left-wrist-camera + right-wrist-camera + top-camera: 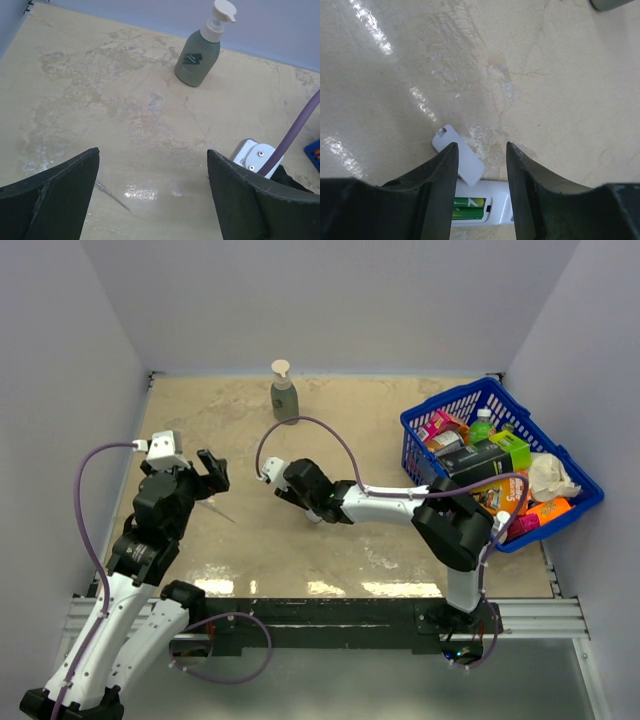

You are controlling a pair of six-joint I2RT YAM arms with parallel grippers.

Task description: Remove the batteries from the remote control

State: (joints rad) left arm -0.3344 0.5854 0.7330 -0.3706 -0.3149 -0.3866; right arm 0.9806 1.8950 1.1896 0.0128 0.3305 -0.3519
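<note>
The remote control is a white bar lying on the table, seen at the bottom of the right wrist view, its battery recess open. Two green batteries lie side by side in the recess. The small flat white cover piece lies against the remote's far edge. My right gripper is open just above the remote's end, with the jaws apart and nothing between them. In the top view the right gripper hides most of the remote. My left gripper is open and empty, raised at the left.
A thin grey stick lies on the table under the left gripper; it also shows in the top view. A green soap pump bottle stands at the back. A blue basket full of packages sits at the right.
</note>
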